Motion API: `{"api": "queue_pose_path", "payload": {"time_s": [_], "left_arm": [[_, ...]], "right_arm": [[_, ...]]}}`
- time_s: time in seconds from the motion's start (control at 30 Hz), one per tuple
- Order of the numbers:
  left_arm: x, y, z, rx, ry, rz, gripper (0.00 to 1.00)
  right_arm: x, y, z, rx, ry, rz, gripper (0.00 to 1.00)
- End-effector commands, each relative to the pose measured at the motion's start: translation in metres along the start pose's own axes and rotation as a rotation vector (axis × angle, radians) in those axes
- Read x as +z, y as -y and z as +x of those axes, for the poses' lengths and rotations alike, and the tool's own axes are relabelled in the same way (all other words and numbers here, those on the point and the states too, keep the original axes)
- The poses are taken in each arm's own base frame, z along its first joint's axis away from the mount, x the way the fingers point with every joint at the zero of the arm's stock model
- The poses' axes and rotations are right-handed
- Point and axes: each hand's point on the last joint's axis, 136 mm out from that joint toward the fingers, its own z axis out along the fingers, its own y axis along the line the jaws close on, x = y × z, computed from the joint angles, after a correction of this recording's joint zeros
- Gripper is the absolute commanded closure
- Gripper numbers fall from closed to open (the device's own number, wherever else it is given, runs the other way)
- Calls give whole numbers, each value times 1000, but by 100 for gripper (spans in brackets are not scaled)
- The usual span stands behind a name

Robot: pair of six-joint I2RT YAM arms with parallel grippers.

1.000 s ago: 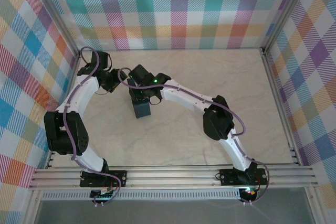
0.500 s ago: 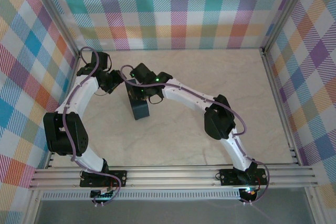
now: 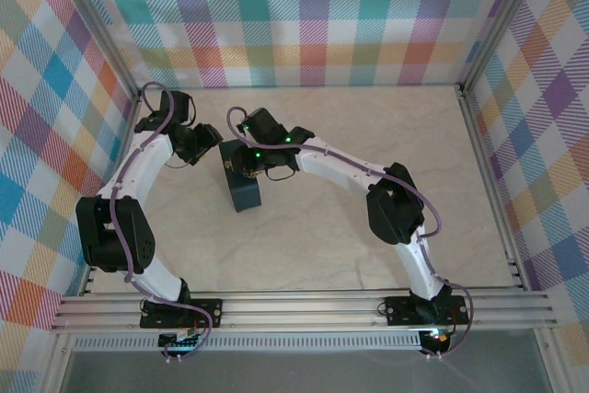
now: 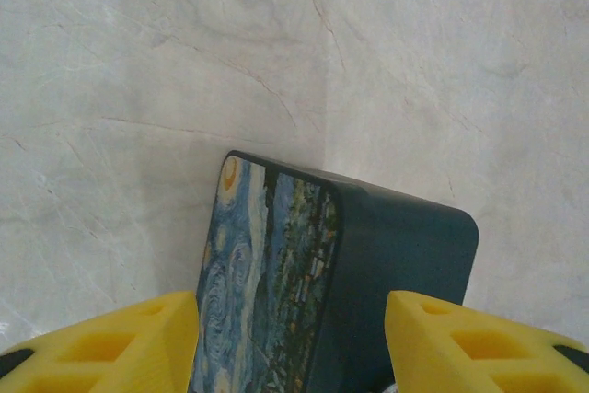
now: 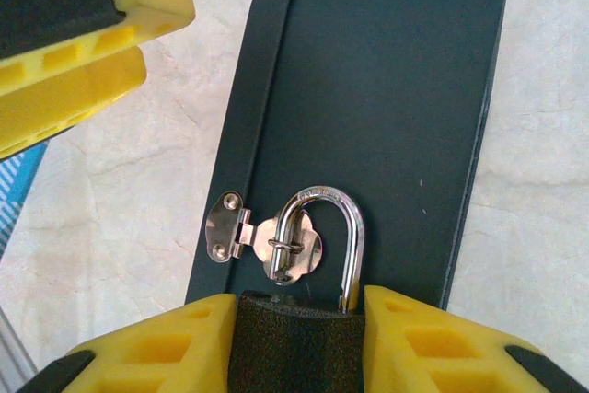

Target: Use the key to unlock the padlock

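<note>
The padlock [image 5: 294,349] has a black body and a steel shackle [image 5: 355,227] that passes through the hasp [image 5: 247,233] on the narrow side of a dark blue box [image 5: 386,89]. My right gripper [image 5: 296,317] is shut on the padlock body, with a yellow finger pressed against each side. The box [image 3: 245,192] stands on the table under my right wrist. My left gripper [image 4: 291,303] is open just beside the box's end, and the painted face of the box [image 4: 267,283] shows between its fingers [image 5: 138,6]. The key is out of view.
The marble-patterned table [image 3: 386,135] is walled by checked panels on three sides. Both arms meet at the back left, close to the left wall [image 3: 55,108]. Purple cables [image 3: 230,126] loop over the wrists.
My right gripper has closed in on the padlock body. The right arm's wrist shifted slightly to the right and the box's far end swung a little left. The left arm stayed put.
</note>
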Motion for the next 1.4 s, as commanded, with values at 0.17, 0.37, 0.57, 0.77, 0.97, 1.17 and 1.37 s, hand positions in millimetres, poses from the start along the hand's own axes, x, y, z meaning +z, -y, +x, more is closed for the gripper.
{"api": "queue_pose_path", "payload": {"time_s": [0.17,0.37,0.57,0.77,0.97,1.17,1.37], "left_arm": [[3,20,-25,20,-7,54,44],[20,20,-34,34,-31,62,44],[40,23,-27,46,-96,97,44],[44,24,-13,23,-144,145,45],[45,19,1,-6,-178,158,47],[44,15,1,-32,-164,141,47],[31,22,-11,-29,-123,144,45]], "right_arm": [[-20,-21,-15,6,52,-111,66],[-23,-26,-18,-1,71,-152,66],[-23,-35,-22,-20,79,-199,67],[-21,-38,-24,-26,86,-211,67],[-17,-37,-26,-30,108,-219,66],[-7,-30,-23,-36,102,-195,66],[-15,-27,-33,8,143,-236,66]]}}
